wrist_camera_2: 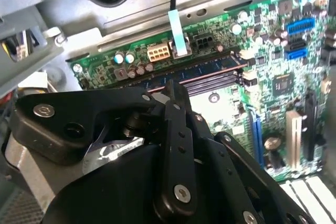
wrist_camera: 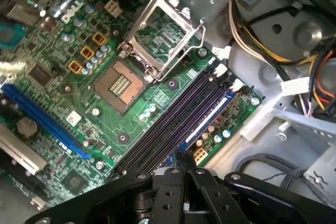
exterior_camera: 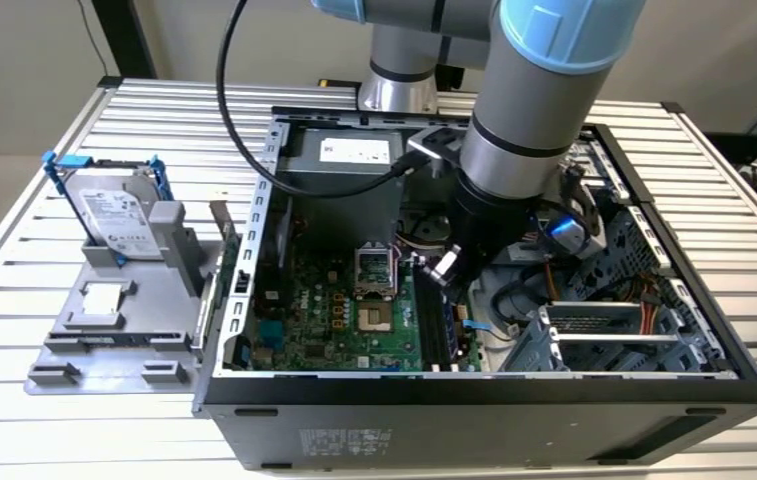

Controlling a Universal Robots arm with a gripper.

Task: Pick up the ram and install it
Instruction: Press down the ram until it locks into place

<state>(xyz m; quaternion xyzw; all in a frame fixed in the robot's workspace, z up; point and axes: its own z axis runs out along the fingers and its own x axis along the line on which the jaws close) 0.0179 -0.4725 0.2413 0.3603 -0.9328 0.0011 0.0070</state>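
Note:
The ram is a dark blue stick with a pale label strip. It stands in the outermost of the long black slots on the green motherboard, next to the case wall. In the second wrist view the ram runs along the board's edge beside the empty slots. My gripper is shut, fingertips pressed together right over about the middle of the ram; whether they touch it I cannot tell. In the exterior view the gripper reaches down into the open computer case.
An open processor socket with its metal frame raised lies beside the slots. Cable bundles and a metal drive cage crowd the far side of the ram. A silver hard drive stands in a grey holder outside the case.

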